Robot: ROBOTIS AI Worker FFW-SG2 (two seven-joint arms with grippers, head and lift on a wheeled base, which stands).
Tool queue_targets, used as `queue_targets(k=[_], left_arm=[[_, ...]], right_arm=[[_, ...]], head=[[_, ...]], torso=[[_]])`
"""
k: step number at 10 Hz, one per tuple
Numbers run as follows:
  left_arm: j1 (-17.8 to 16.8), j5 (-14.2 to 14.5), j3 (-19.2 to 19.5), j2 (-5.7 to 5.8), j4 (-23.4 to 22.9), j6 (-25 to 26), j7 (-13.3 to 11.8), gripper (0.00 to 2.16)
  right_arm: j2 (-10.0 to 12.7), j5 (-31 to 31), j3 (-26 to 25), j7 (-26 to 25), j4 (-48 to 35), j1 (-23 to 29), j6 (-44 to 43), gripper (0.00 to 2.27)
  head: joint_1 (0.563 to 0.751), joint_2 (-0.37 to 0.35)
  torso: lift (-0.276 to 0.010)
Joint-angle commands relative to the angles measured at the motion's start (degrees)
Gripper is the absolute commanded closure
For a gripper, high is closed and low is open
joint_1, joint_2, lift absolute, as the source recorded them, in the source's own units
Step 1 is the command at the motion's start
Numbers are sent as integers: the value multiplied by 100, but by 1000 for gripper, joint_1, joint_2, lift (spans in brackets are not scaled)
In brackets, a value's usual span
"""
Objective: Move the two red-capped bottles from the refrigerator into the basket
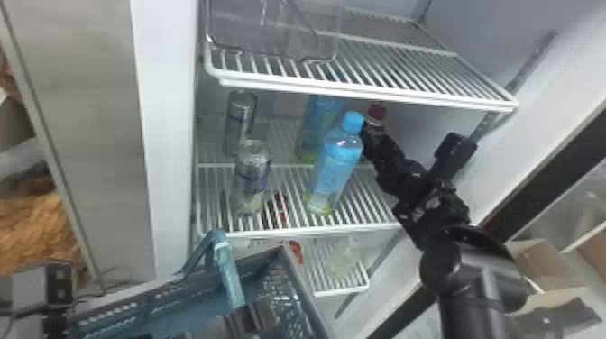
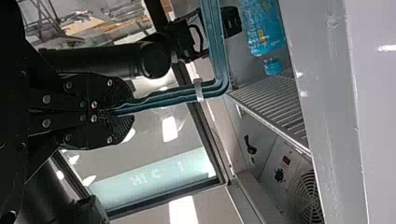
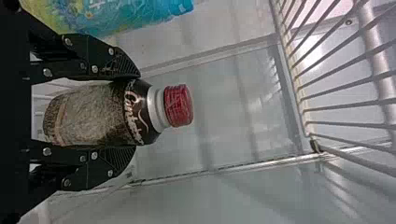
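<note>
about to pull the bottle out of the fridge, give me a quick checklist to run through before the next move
1. Right pincer closed on the red-capped bottle: ok
2. Left pincer closed on the basket handle: ok
3. Basket at the refrigerator: ok
4. Bottle lifted off the middle shelf: cannot tell
5. Free room around the right pincer: not ok, the front blue-capped bottle stands close beside it

Pale script ran on the label (image 3: 135, 109) of the red-capped bottle (image 3: 173, 105), beside the blue-capped bottle (image 1: 338, 167); pale letters were on a teal band (image 2: 163, 172).
</note>
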Motion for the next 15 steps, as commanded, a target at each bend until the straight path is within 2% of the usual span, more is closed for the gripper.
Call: queue_targets(k=[1, 6, 15], left_arm=[[0, 12, -6, 7, 0, 0, 1, 1199], [0, 12, -18, 7, 0, 0, 1, 1199], [42, 57, -75, 16, 14, 0, 36, 1199]], right_arm=[[-6, -62, -11, 0, -324, 203, 148, 1277], [-6, -359, -45, 0, -1421, 948, 626, 1277], [143, -553, -651, -26, -3376, 2467, 1442, 1277]], head=[[695, -350], [695, -350], [695, -350]], torso=[[0], [0], [0]])
